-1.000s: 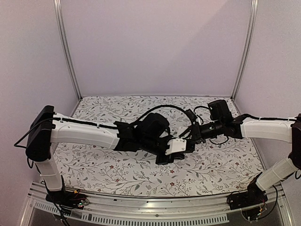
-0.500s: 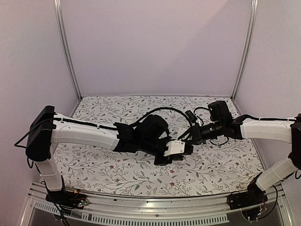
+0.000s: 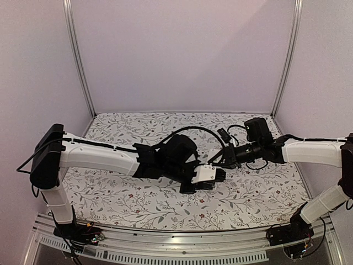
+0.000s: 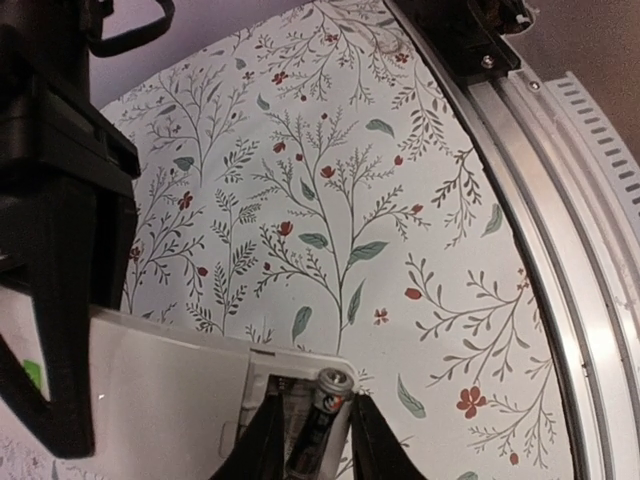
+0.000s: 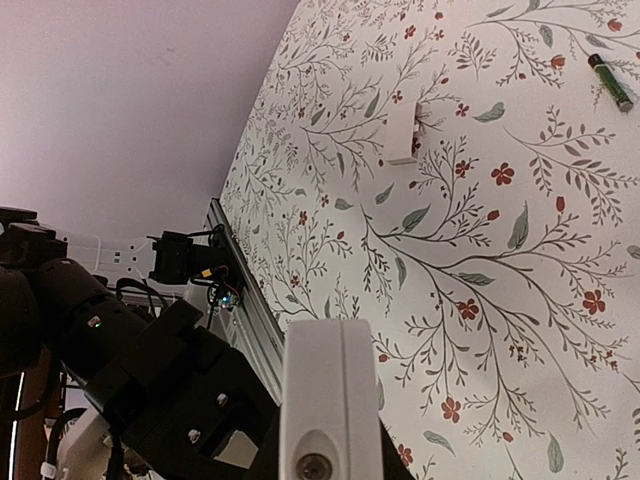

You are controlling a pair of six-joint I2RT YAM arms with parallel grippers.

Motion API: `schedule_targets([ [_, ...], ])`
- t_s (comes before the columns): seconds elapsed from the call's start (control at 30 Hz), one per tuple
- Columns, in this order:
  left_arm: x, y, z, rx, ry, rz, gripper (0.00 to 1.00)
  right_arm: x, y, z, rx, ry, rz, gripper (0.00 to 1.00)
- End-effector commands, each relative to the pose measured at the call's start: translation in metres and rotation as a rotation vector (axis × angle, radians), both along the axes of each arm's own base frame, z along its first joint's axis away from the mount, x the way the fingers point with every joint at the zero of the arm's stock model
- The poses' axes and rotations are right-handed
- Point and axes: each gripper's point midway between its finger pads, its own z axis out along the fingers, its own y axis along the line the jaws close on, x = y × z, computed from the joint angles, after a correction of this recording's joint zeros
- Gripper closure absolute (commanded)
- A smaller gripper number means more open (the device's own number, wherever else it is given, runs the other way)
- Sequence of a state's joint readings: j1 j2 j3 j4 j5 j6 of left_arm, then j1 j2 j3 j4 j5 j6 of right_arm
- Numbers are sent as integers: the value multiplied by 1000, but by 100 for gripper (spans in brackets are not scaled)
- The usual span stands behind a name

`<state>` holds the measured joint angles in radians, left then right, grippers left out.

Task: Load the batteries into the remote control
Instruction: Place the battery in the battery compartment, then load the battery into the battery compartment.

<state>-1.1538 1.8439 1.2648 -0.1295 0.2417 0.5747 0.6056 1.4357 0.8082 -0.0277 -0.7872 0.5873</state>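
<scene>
The remote control [image 3: 205,174] hangs above the floral table at mid-table, with my right gripper [image 3: 220,165] shut on one end. In the right wrist view its white end face [image 5: 325,400] fills the gap in that gripper [image 5: 325,440]. In the left wrist view the remote control [image 4: 170,390] shows its back with the bay uncovered. One battery [image 4: 322,415] lies in that bay. My left gripper [image 4: 316,400] straddles it, slightly open, with a gap on each side. A second battery [image 5: 610,82] lies on the cloth.
A small white cover plate [image 5: 400,133] lies on the cloth left of the loose battery. The aluminium rail [image 4: 560,250] runs along the table's near edge. My left arm's black wrist [image 5: 130,380] sits close beside the remote.
My left gripper's jaws have parted from the battery, which stays in the bay. The remote and both grippers have barely moved.
</scene>
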Motion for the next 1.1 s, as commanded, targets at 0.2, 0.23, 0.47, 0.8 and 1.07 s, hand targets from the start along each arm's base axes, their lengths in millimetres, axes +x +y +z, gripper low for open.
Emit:
schedule_targets([
  [0.2, 17, 13, -5, 38, -25, 85, 67, -8, 11, 17, 83, 17, 59, 100],
  [0.23, 18, 13, -3, 32, -30, 90, 67, -7, 11, 16, 83, 20, 58, 100],
  [0.47, 24, 15, 10, 6, -74, 111, 60, -9, 10, 11, 79, 31, 58, 100],
  [0.8, 10, 12, 30, -33, -118, 35, 54, -7, 12, 3, 72, 58, 55, 100],
  [1.07, 0, 11, 37, -27, -166, -13, 54, -6, 13, 0, 69, 85, 49, 100],
])
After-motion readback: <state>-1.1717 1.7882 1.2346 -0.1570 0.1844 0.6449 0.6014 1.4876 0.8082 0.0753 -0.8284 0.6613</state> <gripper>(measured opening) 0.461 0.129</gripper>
